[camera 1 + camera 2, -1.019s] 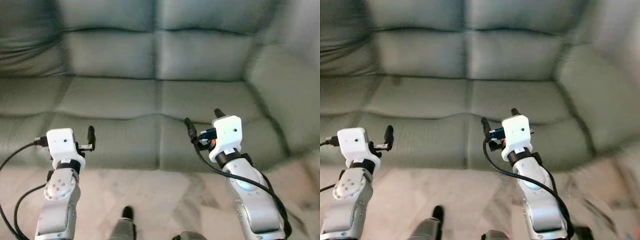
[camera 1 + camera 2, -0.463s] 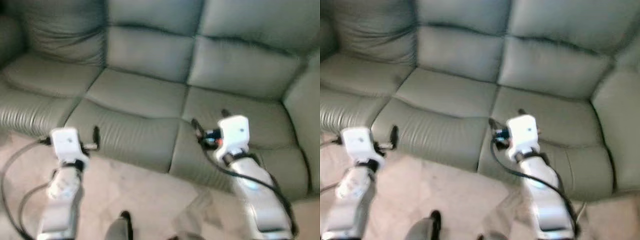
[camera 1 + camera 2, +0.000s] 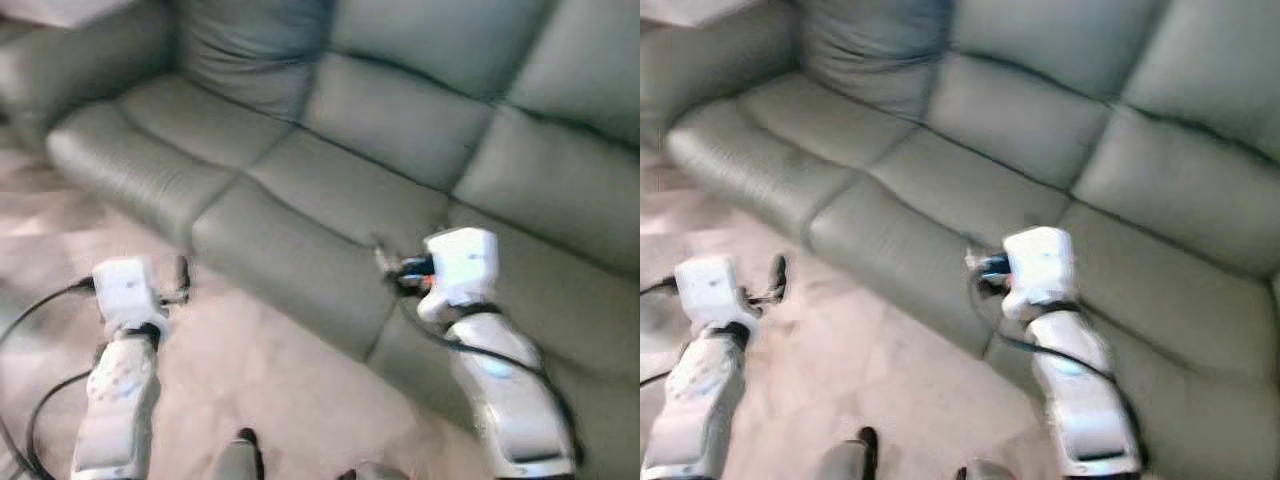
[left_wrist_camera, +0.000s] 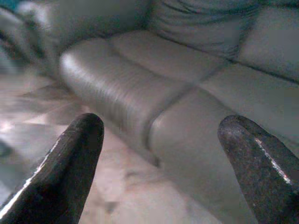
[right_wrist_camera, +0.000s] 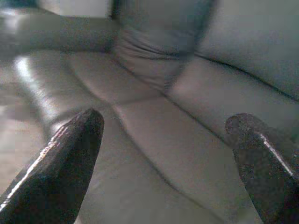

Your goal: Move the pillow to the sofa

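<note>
Grey-green leather sofa (image 3: 420, 170) running diagonally, blurred

Both arms reach forward, left pincer (image 4: 159, 163) and right pincer (image 5: 163, 168) spread empty.

Sofa (image 3: 380, 190) blurred (edges cropped)

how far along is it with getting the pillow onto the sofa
Nothing looks done yet. No loose pillow can be made out on the sofa. Both the left gripper and the right gripper are open with nothing between their fingers. Finding, picking up and placing the pillow are all left.
</note>
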Robot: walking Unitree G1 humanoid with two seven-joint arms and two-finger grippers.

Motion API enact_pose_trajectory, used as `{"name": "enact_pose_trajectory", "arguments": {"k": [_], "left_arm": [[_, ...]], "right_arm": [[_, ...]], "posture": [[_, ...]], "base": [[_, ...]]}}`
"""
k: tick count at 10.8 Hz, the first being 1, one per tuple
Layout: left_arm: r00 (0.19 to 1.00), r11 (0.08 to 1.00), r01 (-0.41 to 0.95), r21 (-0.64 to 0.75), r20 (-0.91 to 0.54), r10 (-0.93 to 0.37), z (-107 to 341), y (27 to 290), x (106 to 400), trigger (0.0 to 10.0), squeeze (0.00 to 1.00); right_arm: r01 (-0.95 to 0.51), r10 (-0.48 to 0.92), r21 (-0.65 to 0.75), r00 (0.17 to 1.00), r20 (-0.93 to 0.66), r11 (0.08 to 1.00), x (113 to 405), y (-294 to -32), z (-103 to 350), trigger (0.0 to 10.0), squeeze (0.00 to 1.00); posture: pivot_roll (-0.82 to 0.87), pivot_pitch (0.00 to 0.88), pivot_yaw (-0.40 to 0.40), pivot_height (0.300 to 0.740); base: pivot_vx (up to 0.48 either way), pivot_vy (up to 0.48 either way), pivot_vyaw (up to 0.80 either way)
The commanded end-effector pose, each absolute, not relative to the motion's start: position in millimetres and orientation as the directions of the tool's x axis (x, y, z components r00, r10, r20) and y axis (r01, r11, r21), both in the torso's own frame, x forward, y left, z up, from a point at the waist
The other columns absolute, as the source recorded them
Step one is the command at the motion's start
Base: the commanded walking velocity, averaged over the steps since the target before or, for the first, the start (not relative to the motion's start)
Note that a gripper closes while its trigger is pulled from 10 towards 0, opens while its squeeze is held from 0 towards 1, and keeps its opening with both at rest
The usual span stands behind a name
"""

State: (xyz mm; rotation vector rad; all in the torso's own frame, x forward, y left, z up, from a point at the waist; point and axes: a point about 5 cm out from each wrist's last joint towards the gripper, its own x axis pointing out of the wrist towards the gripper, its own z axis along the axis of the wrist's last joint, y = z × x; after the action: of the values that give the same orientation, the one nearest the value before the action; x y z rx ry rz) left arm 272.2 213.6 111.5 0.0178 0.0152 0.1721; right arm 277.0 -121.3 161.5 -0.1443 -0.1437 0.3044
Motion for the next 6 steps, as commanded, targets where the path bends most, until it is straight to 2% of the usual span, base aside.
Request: {"name": "enact_pose_trajectory", "arguments": {"k": [1, 6], "left_arm": [[0.985, 0.985, -0.171, 0.014, -0.032, 0.172, 107.2, 211.1, 270.1, 10.0, 0.00], [0.981, 0.982, -0.189, 0.001, -0.048, 0.189, 103.4, 212.8, 268.7, 10.0, 0.00]], "right_arm": [[-0.276, 0.294, -0.169, 0.951, 0.097, 0.946, 276.1, -128.1, 157.0, 10.0, 0.00], [-0.283, 0.302, -0.166, 0.948, 0.103, 0.945, 275.7, -126.0, 156.8, 10.0, 0.00]], "posture": [[-0.04, 0.242, -0.068, 0.740], [-0.04, 0.239, -0.062, 0.740]], "base": [[0.000, 0.000, 0.77], [0.000, 0.000, 0.77]]}}
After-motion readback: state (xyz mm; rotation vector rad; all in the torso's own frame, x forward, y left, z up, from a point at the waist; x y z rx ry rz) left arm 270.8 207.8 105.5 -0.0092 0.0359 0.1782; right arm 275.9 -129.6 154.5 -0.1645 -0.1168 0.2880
